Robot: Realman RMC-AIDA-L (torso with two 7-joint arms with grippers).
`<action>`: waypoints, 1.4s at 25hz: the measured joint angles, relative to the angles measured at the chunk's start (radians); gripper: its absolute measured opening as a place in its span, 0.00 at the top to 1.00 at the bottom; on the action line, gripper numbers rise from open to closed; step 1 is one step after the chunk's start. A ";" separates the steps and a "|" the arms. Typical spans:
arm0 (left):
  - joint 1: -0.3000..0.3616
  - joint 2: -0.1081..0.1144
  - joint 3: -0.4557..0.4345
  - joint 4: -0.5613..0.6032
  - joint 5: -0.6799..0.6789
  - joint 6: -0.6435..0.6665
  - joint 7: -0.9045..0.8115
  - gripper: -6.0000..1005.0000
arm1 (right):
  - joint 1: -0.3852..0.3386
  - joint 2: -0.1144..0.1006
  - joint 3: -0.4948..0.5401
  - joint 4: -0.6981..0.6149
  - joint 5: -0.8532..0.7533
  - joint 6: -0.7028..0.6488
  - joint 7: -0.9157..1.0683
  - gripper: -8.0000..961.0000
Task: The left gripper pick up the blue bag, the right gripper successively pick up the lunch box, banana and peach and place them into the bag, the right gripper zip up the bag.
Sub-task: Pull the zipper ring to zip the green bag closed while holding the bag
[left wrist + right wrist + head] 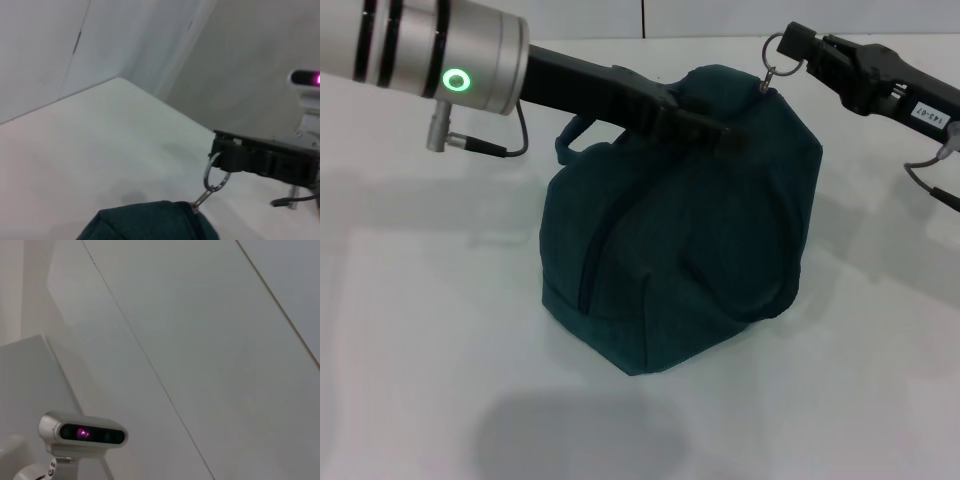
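The dark teal fabric bag (690, 240) stands zipped and bulging on my white bench (430, 350); its contents are hidden. My left hand (705, 128) is clamped on the bag's top. My right hand (798, 50) is pinched shut on the silver metal ring pull (775, 60) at the upper corner. Its white label is unreadable.

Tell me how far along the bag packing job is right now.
Nearly done. No lunch box, banana or peach is in view, so they are presumably packed. The blue bag looks closed. In hand: the left pincer grips the bag's top while the right pincer holds the zip's ring pull at its corner. Left: finish any remaining zip and release.
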 joint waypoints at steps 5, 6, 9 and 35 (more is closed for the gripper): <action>0.016 -0.001 0.090 0.035 0.003 -0.069 0.007 0.21 | -0.001 -0.002 0.000 0.020 0.016 -0.024 -0.012 0.98; 0.020 0.000 0.106 0.041 0.003 -0.077 0.013 0.21 | -0.001 -0.002 0.000 0.022 0.018 -0.026 -0.012 0.98; 0.033 0.000 0.140 0.058 0.003 -0.089 0.035 0.21 | -0.001 -0.003 0.003 0.026 0.020 -0.032 -0.013 0.98; 0.050 -0.001 0.143 0.071 0.010 -0.123 0.082 0.76 | -0.017 -0.005 0.051 0.083 0.075 -0.039 0.014 0.98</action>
